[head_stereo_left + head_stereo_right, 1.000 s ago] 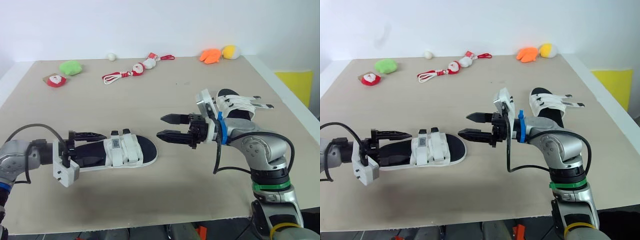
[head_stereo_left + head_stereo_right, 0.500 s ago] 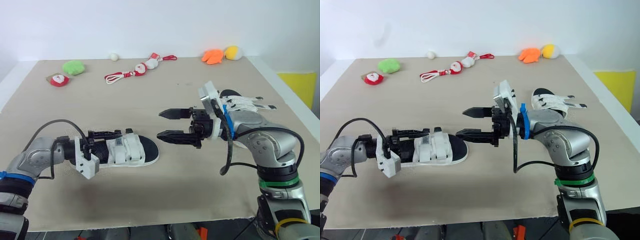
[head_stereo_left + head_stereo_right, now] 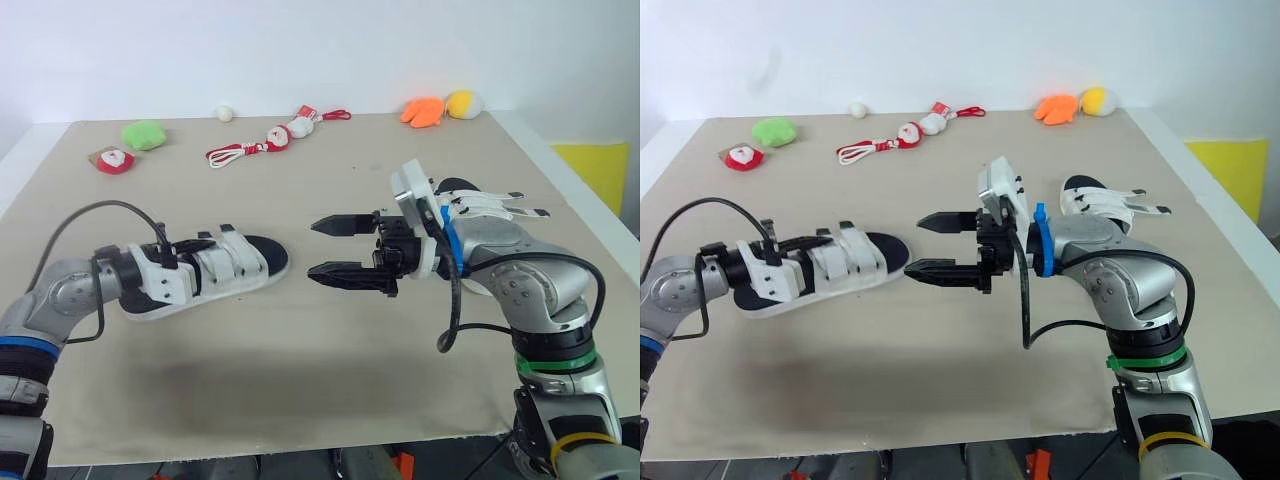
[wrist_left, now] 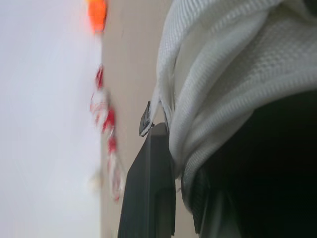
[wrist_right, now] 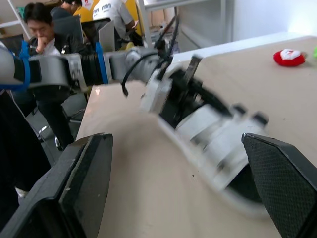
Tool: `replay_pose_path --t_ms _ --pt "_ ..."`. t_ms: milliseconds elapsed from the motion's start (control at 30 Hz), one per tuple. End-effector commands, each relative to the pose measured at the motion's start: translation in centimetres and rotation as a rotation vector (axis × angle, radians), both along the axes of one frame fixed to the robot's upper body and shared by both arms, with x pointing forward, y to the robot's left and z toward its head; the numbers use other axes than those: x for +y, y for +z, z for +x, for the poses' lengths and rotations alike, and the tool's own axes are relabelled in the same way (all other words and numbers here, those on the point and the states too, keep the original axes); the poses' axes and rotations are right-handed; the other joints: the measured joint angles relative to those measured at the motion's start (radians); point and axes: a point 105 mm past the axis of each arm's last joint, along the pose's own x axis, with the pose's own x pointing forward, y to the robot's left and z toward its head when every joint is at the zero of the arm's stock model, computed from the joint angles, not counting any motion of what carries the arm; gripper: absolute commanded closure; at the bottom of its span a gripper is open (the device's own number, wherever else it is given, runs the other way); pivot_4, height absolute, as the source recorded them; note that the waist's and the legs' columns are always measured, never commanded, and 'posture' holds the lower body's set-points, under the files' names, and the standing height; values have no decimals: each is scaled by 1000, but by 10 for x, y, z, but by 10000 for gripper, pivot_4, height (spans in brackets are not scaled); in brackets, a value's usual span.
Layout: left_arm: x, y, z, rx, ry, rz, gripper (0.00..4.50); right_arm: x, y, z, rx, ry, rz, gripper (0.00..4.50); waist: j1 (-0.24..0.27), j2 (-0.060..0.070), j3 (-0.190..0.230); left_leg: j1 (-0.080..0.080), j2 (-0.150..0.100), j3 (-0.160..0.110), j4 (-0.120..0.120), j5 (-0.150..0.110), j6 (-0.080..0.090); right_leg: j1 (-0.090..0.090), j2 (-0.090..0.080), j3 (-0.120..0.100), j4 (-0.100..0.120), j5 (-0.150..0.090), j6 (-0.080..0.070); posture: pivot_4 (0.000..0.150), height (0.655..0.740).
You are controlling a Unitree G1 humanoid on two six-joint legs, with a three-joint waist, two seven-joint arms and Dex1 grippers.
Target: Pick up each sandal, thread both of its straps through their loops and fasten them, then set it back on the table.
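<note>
Left eye view showed the left gripper (image 3: 172, 268) clamped on a strap of a sandal (image 3: 228, 266) at the table's (image 3: 330, 370) left side, while the right gripper (image 3: 314, 248) hovered spread wide just beside its toe.

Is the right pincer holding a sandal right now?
No, the right pincer hangs open and empty, short of the left sandal.

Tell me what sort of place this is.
Probably a robotics lab: a beige table, a sandal and plush toys as test props, and a person seated in the room beyond.
</note>
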Motion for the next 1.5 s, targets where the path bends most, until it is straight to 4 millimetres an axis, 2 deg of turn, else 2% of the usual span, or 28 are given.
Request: replay_pose_path --t_ms 33,200,300,400,567,667,733,767,833,1000,1133,1200,1233,1333,1500 --pt "66 45 14 -167 370 -51 44545 6 7 1 -76 9 -2 0 -2 0 0 0 0 0 0 0 0 -1 0 0 0 0 0 1500 7400" --pt "116 50 15 -221 686 -58 44545 10 8 7 -84 -4 14 0 -2 0 0 -3 0 0 0 0 0 -3 0 0 1 0 1 1500 7400" --pt "120 43 17 -208 729 -75 44545 11 8 9 -85 -5 17 0 0 0 0 -3 0 -1 0 0 0 -4 0 -1 1 0 0 1500 7400" --pt "117 27 20 -158 756 -136 44545 13 8 9 -89 -5 18 0 6 0 0 -5 0 -1 0 0 0 -4 0 -2 1 0 0 1500 7400" --pt "119 20 19 -99 796 -209 24760 12 9 12 -96 -25 19 0 5 -2 -1 -7 0 -3 1 0 0 -5 0 -3 1 1 -1 1500 7400" --pt "122 15 14 -54 808 -263 9097 11 7 11 -95 -30 17 0 1 -1 -1 -6 0 -3 1 0 0 -5 0 -3 2 3 -5 1500 7400" --pt "119 12 9 -2 802 -354 1865 9 6 11 -93 -34 17 0 -1 -1 -1 -6 0 -3 1 0 0 -5 0 -3 2 3 -6 1500 7400" --pt "118 10 5 30 798 -419 480 9 6 11 -92 -36 17 0 -2 -1 -1 -6 0 -3 1 0 0 -5 0 -3 2 3 -6 1500 7400" --pt "113 9 -8 120 763 -562 480 5 6 12 -80 -45 23 0 -2 -1 -1 -6 0 -3 1 0 0 -5 0 -3 2 3 -6 1500 7400" --pt "107 27 -33 250 678 -919 480 -10 2 16 -14 -79 35 0 1 -2 -1 -6 1 -3 2 0 0 -5 0 -4 3 2 -3 1500 7400" --pt "75 41 -52 422 460 -1106 480 -28 -7 26 60 -147 30 0 2 -2 -1 -6 0 -3 5 0 0 -3 0 -4 3 1 -1 1500 7400" --pt "40 49 -65 536 269 -1138 480 -42 -19 35 87 -221 -16 0 2 -2 -1 -5 0 -3 7 0 0 -2 -1 -4 3 2 -1 1500 7400" --pt "23 50 -69 578 197 -1134 480 -52 -31 42 84 -285 -77 0 3 -2 -1 -5 0 -3 7 0 0 -2 -1 -4 3 2 -1 1500 7400" --pt "-13 32 -78 708 100 -1040 480 -75 -56 53 98 -399 -205 0 4 -2 -1 -5 -1 -3 8 0 0 -1 -1 -4 3 2 -1 1500 7400" --pt "-30 15 -80 794 68 -956 480 -83 -56 49 106 -415 -207 0 -10 -1 0 0 1 -1 7 0 0 1 1 -1 3 3 -1 1500 7400"
